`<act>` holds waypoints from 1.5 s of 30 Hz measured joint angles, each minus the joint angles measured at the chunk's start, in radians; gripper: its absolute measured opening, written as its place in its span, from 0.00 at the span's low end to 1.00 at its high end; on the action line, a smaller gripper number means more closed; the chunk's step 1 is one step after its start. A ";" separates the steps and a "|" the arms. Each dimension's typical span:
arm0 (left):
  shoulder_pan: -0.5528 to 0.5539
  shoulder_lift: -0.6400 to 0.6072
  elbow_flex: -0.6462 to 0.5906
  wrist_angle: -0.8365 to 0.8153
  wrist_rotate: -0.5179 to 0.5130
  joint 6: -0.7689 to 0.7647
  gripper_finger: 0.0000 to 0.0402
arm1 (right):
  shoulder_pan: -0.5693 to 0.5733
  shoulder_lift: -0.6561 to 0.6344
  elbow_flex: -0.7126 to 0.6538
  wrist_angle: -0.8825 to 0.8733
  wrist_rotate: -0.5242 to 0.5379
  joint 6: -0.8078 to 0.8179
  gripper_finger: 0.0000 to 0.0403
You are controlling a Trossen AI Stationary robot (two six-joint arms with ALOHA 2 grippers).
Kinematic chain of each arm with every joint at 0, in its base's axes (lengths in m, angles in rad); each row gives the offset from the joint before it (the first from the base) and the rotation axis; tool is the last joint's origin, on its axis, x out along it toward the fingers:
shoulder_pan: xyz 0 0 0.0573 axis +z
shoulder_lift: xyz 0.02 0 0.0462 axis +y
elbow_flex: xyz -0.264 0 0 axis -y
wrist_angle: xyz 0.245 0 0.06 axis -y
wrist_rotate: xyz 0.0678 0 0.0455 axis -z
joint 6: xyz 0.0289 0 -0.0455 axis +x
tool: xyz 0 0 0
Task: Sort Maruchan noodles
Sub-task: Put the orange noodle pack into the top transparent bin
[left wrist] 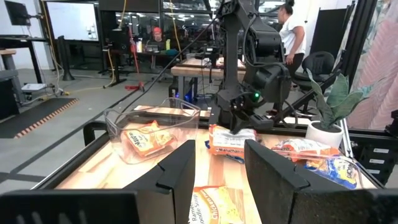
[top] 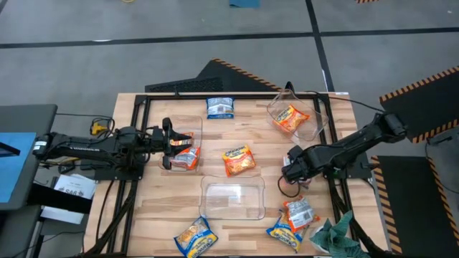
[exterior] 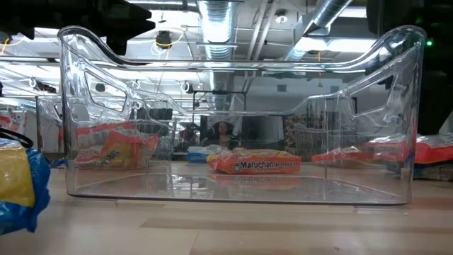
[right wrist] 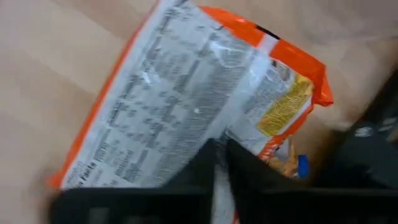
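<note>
Bare wood lies open at the left of the table (top: 154,193) in the high view, between the left tub (top: 183,143) and the packet at the lower edge (top: 195,237). The empty tub (top: 232,198) blocks the lower middle; a loose orange packet (top: 238,160) sits just above it. The upper right is taken by a tilted tub (top: 297,115). The lower right is crowded: packets (top: 294,218), a green cloth (top: 336,236), and the right gripper (top: 290,174), nearly closed above a packet.

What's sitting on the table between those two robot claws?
From above, one orange noodle packet lies on the wood between the left gripper and the right gripper. The empty clear tub sits just nearer the front edge.
</note>
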 joint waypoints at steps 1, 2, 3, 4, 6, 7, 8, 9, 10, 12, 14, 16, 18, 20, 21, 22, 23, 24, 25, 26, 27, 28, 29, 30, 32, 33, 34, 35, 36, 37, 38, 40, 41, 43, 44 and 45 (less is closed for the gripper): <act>0.000 0.000 0.000 0.000 0.000 0.000 0.31 | 0.003 0.001 0.000 -0.006 0.006 -0.010 0.05; 0.000 0.000 0.000 0.000 0.000 0.000 0.31 | 0.004 0.000 -0.002 -0.011 0.009 -0.019 0.04; 0.000 0.000 0.000 0.001 0.000 0.000 0.31 | 0.004 0.000 -0.002 -0.010 0.009 -0.023 0.04; 0.000 0.000 0.000 0.001 0.000 0.000 0.31 | 0.004 0.001 -0.001 -0.011 0.009 -0.022 0.04; 0.000 0.000 0.000 0.002 0.000 0.000 0.31 | 0.004 -0.006 0.006 -0.023 0.004 -0.026 0.02; 0.000 0.000 0.000 0.002 0.000 0.000 0.31 | 0.006 -0.011 0.015 -0.039 0.002 -0.030 0.02; 0.000 0.000 0.000 0.002 0.000 0.000 0.31 | 0.010 -0.019 0.033 -0.053 0.005 -0.040 0.02; 0.000 0.000 0.000 0.004 0.000 0.000 0.31 | 0.011 -0.032 0.054 -0.059 0.012 -0.048 0.02; 0.000 0.000 0.000 0.006 0.000 0.000 0.31 | 0.011 -0.049 0.079 -0.067 0.025 -0.051 0.02; 0.000 0.000 0.000 0.009 0.000 0.000 0.31 | 0.017 -0.081 0.118 -0.070 0.044 -0.084 0.02; 0.000 0.000 0.000 0.014 0.000 0.000 0.31 | 0.024 -0.114 0.146 -0.065 0.044 -0.116 0.02; 0.000 0.000 0.000 0.014 0.000 0.000 0.31 | 0.028 -0.143 0.159 -0.057 0.059 -0.120 0.06; 0.000 0.000 0.000 0.014 0.000 0.000 0.31 | 0.028 -0.159 0.156 -0.053 0.074 -0.120 0.10; 0.000 0.000 0.000 0.013 0.000 -0.009 0.31 | 0.018 -0.165 0.149 -0.047 0.076 -0.120 0.15; 0.000 0.000 0.000 0.013 0.000 -0.016 0.31 | 0.009 -0.163 0.147 -0.047 0.067 -0.120 0.17; 0.000 0.000 0.000 0.013 0.000 -0.018 0.31 | 0.002 -0.161 0.141 -0.044 0.052 -0.120 0.19; 0.000 0.000 0.000 0.013 0.000 -0.021 0.31 | -0.006 -0.160 0.135 -0.046 0.033 -0.120 0.22; 0.000 0.000 0.000 0.013 0.000 -0.022 0.31 | -0.010 -0.154 0.133 -0.047 0.022 -0.123 0.24; 0.000 0.000 0.000 0.013 0.000 -0.022 0.31 | -0.015 -0.144 0.134 -0.040 0.019 -0.141 0.27; 0.000 0.000 0.000 0.013 0.000 -0.022 0.31 | -0.016 -0.138 0.133 -0.026 0.013 -0.164 0.30; 0.000 0.000 0.000 0.013 0.000 -0.022 0.31 | -0.016 -0.134 0.133 -0.003 0.008 -0.194 0.34; 0.000 0.000 0.000 0.013 0.000 -0.022 0.31 | -0.014 -0.130 0.134 0.027 0.005 -0.230 0.37; 0.000 0.000 0.000 0.013 0.000 -0.020 0.31 | -0.010 -0.127 0.134 0.060 -0.008 -0.279 0.41; 0.000 0.000 0.000 0.013 0.000 -0.017 0.31 | -0.008 -0.121 0.134 0.081 -0.019 -0.327 0.44; 0.000 0.000 0.000 0.013 0.000 -0.016 0.31 | -0.005 -0.099 0.135 0.088 -0.032 -0.406 0.51; 0.000 0.000 0.000 0.013 0.000 -0.016 0.31 | -0.006 -0.087 0.135 0.068 -0.037 -0.432 0.54; 0.000 0.000 0.000 0.013 0.000 -0.016 0.31 | -0.008 -0.074 0.135 0.038 -0.037 -0.449 0.56; 0.000 0.000 0.000 0.013 0.000 -0.016 0.31 | -0.010 -0.060 0.135 0.002 -0.037 -0.463 0.58; 0.000 0.000 0.000 0.012 0.000 -0.016 0.31 | -0.013 -0.044 0.135 -0.034 -0.037 -0.471 0.59; 0.000 0.000 0.000 0.013 0.000 -0.016 0.31 | -0.016 -0.027 0.135 -0.066 -0.036 -0.479 0.61; 0.000 0.000 0.000 0.013 0.000 -0.016 0.31 | -0.020 -0.012 0.135 -0.094 -0.035 -0.486 0.61; 0.000 0.000 0.000 0.013 0.000 -0.016 0.31 | -0.022 0.014 0.135 -0.141 -0.035 -0.507 0.62; 0.000 0.000 0.000 0.013 0.000 -0.016 0.31 | -0.022 0.027 0.135 -0.161 -0.035 -0.520 0.62; 0.000 0.000 0.000 0.013 0.000 -0.015 0.31 | -0.022 0.049 0.135 -0.192 -0.035 -0.544 0.62; 0.000 0.000 0.000 0.012 0.000 -0.015 0.31 | -0.022 0.057 0.135 -0.207 -0.033 -0.549 0.62; 0.000 0.000 0.000 0.012 0.000 -0.015 0.31 | -0.022 0.065 0.135 -0.227 -0.028 -0.554 0.62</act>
